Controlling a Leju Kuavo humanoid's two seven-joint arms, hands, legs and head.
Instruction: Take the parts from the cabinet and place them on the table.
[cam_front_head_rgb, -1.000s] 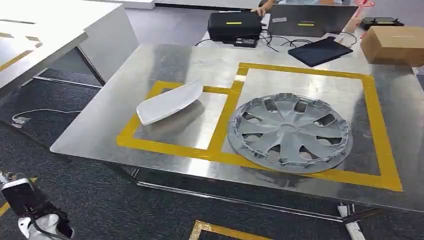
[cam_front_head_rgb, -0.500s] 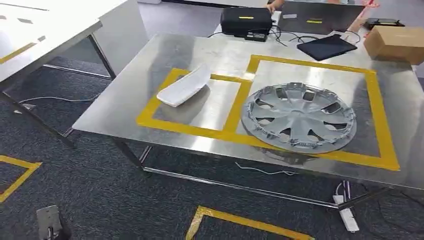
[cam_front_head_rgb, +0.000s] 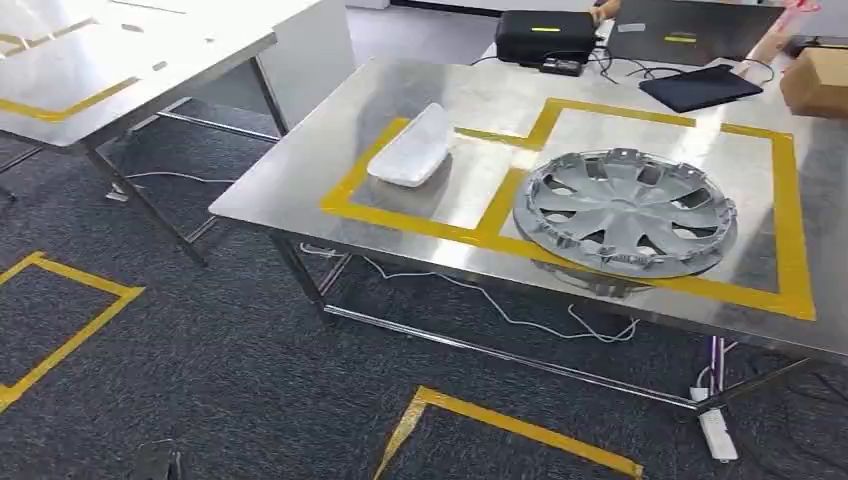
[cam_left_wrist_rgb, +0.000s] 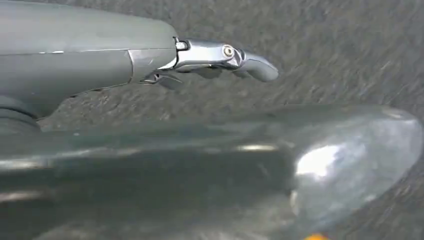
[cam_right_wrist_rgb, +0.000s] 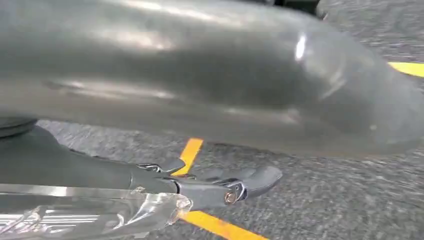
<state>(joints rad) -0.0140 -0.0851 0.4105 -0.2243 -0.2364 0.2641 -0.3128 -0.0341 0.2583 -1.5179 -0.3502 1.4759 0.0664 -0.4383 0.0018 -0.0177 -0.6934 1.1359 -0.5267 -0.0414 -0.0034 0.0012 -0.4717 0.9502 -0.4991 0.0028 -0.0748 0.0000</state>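
Observation:
On the steel table in the head view lie two parts inside yellow tape frames. A white curved cover sits in the smaller left frame, and a grey wheel hubcap sits in the larger right frame. My left hand hangs over dark carpet in the left wrist view, its fingers stretched out and holding nothing. My right hand also hangs above the carpet, with its fingers extended and nothing in them. Both hands are far from the table's parts.
A second steel table stands at the left. A black case, a dark tablet and a cardboard box sit at the table's far side, where a person's hand shows. A power strip, cables and yellow floor tape lie below.
The whole picture has shifted: the camera has turned left and drawn back, so the table sits farther right and more floor shows. The parts on the table have not moved.

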